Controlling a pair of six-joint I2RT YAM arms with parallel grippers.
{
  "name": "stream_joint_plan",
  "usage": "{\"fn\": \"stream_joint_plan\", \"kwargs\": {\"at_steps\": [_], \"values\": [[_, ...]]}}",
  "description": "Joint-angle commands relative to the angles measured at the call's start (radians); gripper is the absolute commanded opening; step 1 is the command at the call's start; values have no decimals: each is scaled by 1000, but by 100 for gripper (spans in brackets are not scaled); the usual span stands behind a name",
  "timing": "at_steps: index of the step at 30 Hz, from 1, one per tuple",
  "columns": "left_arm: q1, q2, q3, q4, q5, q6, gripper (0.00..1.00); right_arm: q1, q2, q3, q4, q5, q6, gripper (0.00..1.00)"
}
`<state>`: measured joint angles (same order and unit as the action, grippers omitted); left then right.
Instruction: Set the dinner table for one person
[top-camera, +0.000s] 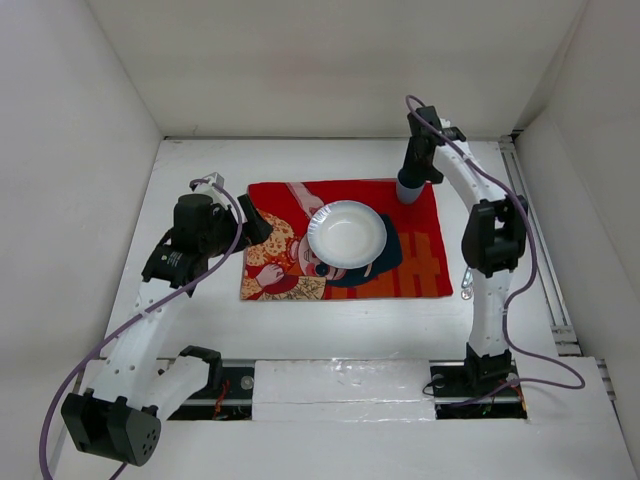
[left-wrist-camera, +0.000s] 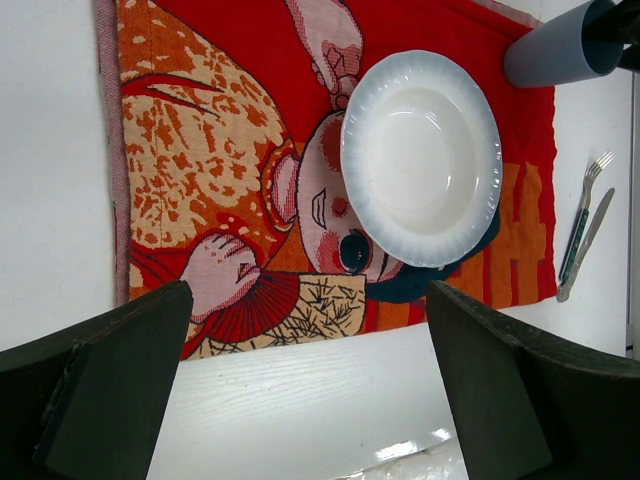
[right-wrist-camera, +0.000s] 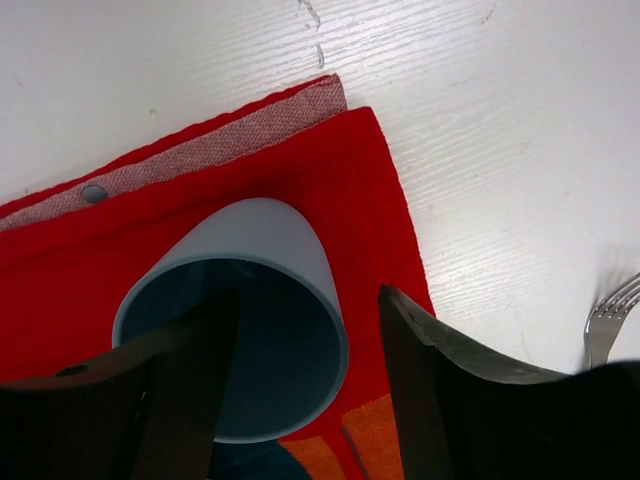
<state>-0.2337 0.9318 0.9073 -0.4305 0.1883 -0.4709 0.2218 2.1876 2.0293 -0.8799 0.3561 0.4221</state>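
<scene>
The white dinner table (top-camera: 330, 320) carries a red cartoon-face cloth (top-camera: 420, 265) at its middle. A white deep plate (top-camera: 346, 236) sits on the cloth; it also shows in the left wrist view (left-wrist-camera: 420, 155). A blue-grey cup (right-wrist-camera: 240, 300) stands upright on the cloth's far right corner. My right gripper (right-wrist-camera: 305, 400) is open over it, one finger inside the cup and the other outside, straddling its wall with a gap. In the top view the right gripper (top-camera: 410, 185) is right above the cup. My left gripper (left-wrist-camera: 320, 400) is open and empty above the cloth's left end (top-camera: 258, 228).
A fork (left-wrist-camera: 582, 215) and a knife (left-wrist-camera: 592, 235) lie side by side on the bare table right of the cloth; the fork's tines show in the right wrist view (right-wrist-camera: 608, 318). White walls close the table on three sides. The right arm's base stands near the cutlery.
</scene>
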Motion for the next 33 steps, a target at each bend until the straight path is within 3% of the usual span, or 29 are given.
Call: {"fn": "stream_joint_plan", "kwargs": {"at_steps": [1,2,3,5,6,7,12,16,20,24,28,33], "values": [[4,-24,-11,35,13,15,100,-7,-44,87,21,24,4,64],[4,-24,-11,35,13,15,100,-7,-61,126,3,35,4,66],[4,-24,-11,35,4,15,100,-7,-75,135,-7,35,4,75],[4,-43,-11,35,-10,15,100,-7,-118,135,2,63,4,76],[4,-44,-11,35,-30,15,100,-7,-171,122,18,72,4,91],[4,-44,-11,26,-42,5,100,-7,-204,106,27,92,4,100],[4,-77,-1,-5,-130,-14,100,-25,-435,-91,108,110,4,100],[4,-77,56,-59,-187,-2,100,-47,-712,-419,165,96,30,100],[4,-86,73,-83,-381,-14,100,-94,-991,-721,197,109,172,100],[4,-108,61,-64,-342,-12,100,-215,-1245,-977,254,26,167,100],[4,-131,50,-63,-342,-12,100,-326,-1293,-1078,225,-113,167,100],[4,-142,50,-54,-332,-12,100,-496,-1200,-1146,180,-209,240,100]]}}
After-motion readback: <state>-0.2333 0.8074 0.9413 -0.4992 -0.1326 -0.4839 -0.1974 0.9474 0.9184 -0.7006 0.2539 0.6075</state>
